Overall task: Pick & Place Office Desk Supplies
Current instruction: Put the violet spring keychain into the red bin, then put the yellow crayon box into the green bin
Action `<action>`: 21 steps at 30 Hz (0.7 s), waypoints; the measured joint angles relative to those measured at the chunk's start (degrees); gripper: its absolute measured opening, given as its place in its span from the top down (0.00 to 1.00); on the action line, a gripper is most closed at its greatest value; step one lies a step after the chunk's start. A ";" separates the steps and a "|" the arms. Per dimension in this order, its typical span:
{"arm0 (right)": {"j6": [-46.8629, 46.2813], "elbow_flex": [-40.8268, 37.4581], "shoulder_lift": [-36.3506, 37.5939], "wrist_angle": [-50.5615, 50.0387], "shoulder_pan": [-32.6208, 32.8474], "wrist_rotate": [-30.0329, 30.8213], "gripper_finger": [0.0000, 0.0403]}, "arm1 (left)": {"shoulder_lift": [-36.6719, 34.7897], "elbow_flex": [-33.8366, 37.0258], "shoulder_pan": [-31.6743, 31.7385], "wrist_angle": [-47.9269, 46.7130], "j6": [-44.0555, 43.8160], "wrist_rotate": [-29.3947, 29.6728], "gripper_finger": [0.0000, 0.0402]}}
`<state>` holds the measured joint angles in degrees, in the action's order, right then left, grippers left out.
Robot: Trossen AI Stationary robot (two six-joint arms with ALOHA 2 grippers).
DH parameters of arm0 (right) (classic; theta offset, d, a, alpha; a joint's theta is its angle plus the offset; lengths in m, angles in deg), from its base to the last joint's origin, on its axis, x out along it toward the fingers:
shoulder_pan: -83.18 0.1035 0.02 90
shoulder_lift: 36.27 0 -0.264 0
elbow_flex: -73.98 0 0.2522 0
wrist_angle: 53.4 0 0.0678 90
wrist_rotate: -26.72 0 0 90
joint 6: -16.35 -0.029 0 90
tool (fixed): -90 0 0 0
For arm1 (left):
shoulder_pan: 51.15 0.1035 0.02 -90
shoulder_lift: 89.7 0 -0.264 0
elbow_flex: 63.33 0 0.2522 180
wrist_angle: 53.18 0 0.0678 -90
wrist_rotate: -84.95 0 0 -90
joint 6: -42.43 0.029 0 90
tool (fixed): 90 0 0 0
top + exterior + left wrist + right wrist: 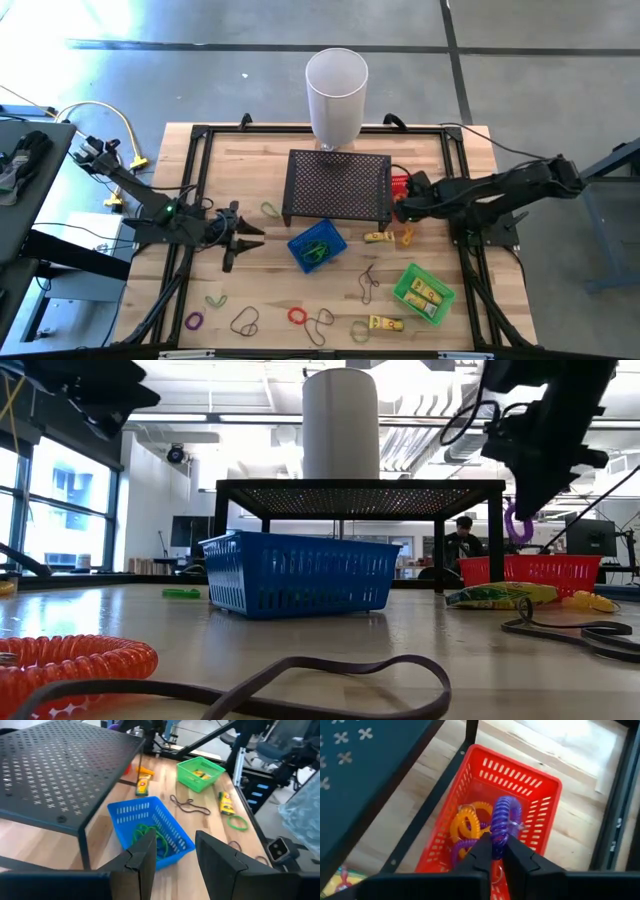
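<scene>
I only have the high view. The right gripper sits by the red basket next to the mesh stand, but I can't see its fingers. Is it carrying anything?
Observer: Yes. The right gripper is shut on a purple coil band, hanging right above the red basket.
Operator: Is that basket empty?
Observer: No. An orange coil band and another purple one already lie inside.
Operator: And the left gripper?
Observer: The left gripper holds nothing; its fingers stand apart, pointing at the blue basket, which has green bands in it.
</scene>
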<state>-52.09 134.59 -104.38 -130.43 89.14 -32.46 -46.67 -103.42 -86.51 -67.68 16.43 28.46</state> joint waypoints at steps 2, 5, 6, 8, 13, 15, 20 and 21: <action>-0.11 0.00 -0.61 0.80 -0.93 -1.33 0.90 | -0.02 0.20 -0.90 -0.19 0.00 0.38 0.67; -0.03 0.00 -0.79 1.57 -1.96 -4.00 0.77 | -0.02 0.20 -2.02 0.03 0.00 1.35 0.67; 0.38 0.00 -0.79 1.46 -2.18 -4.48 0.73 | -0.02 0.20 -2.18 0.02 0.00 1.36 0.67; 1.16 0.00 -0.77 1.37 -2.44 -4.91 0.63 | -0.02 0.20 -2.65 -0.06 -0.03 1.34 0.67; 5.27 -0.02 1.21 0.38 -2.12 -4.90 0.48 | 0.26 0.20 -3.64 -0.19 -1.88 1.34 0.67; 6.87 -0.01 3.58 0.57 -0.46 -5.87 0.45 | 0.26 0.20 -4.11 -0.10 -1.90 1.35 0.67; 11.42 -0.01 10.78 2.13 6.19 -13.08 0.44 | 0.24 0.20 -4.61 -0.11 -1.90 1.34 0.67; 11.70 0.00 11.95 2.95 7.68 -14.86 0.44 | 0.24 0.20 -4.61 -0.10 -1.90 1.34 0.67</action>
<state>-40.39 134.59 -92.43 -127.48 96.83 -47.31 -46.43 -103.22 -91.11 -67.78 14.53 29.80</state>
